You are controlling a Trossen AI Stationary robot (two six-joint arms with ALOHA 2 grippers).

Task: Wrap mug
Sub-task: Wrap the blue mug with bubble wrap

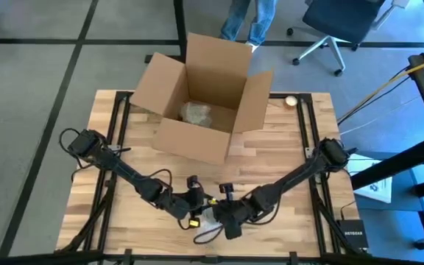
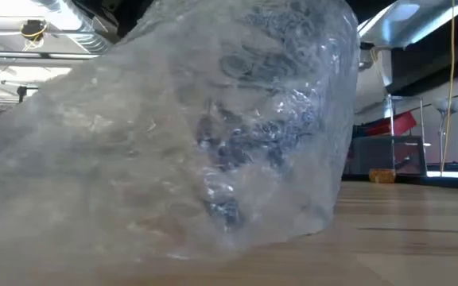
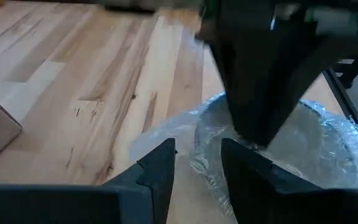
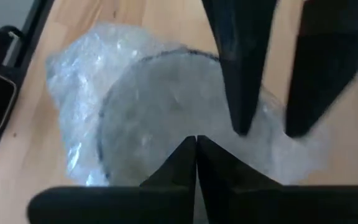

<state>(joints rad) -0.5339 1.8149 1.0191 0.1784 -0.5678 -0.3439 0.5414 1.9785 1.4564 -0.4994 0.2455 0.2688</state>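
The mug (image 4: 148, 112) lies on the table near its front edge, wrapped in clear bubble wrap (image 2: 237, 135) and showing as a dark round rim through the film. Both grippers meet over it. My left gripper (image 3: 197, 158) is open, its fingers standing either side of a loose edge of the wrap (image 3: 197, 165); I cannot tell whether they touch it. My right gripper (image 4: 196, 146) is shut at the wrap over the mug's rim. In the high view the bundle (image 1: 208, 216) is mostly hidden under the two grippers. My right gripper pinches the bubble wrap (image 4: 185, 127) between its two closed fingertips, at the mug's round end. The fingers come slanting down from the table's right. The wrapped mug rests on the table. How many layers are caught cannot be told.
An open cardboard box (image 1: 197, 96) stands at the table's far middle with a wrapped bundle (image 1: 196, 112) inside. A small round object (image 1: 291, 101) lies far right of it. A person's legs (image 1: 245, 18) and an office chair (image 1: 337, 22) are beyond the far edge.
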